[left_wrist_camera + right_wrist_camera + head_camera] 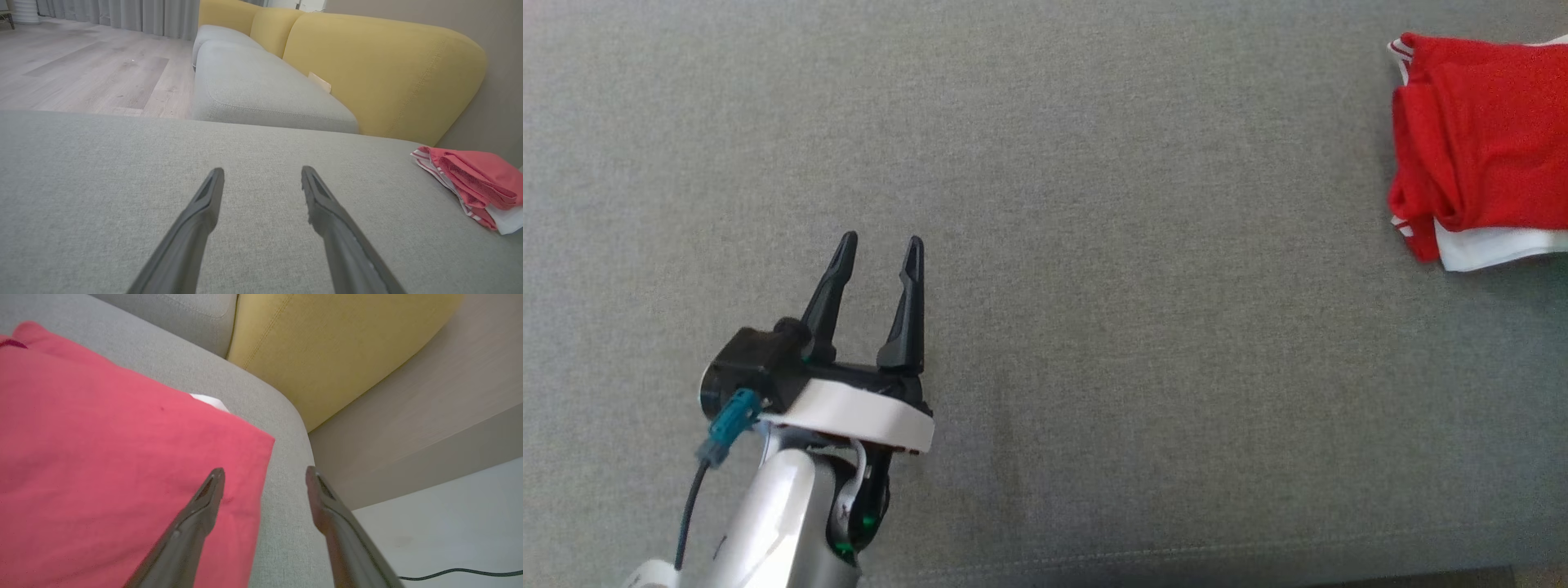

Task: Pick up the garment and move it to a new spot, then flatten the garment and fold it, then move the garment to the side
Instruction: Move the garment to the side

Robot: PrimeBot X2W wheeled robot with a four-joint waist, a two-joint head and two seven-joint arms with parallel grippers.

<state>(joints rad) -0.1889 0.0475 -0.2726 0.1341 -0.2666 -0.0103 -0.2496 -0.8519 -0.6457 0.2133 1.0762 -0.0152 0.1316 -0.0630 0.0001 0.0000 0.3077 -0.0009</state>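
Observation:
The garment (pixel 1482 151) is red with white trim and lies folded in a bundle at the far right of the grey cushion (pixel 1094 286). From the left wrist it shows as the garment (pixel 478 179) at the cushion's right end. My left gripper (pixel 880 243) hovers open over bare fabric at the lower left, far from the cloth; its fingers (pixel 204 204) stand wide apart. My right gripper (pixel 264 473) is open just above the garment (pixel 102 465), straddling its right edge near the cushion's corner, with nothing between its fingers.
A second grey seat cushion (pixel 261 90) and yellow backrests (pixel 380 73) lie beyond. Wooden floor (pixel 81 69) stretches past the far edge. Right of the cushion's corner the surface drops to pale floor with a dark cable (pixel 457 573).

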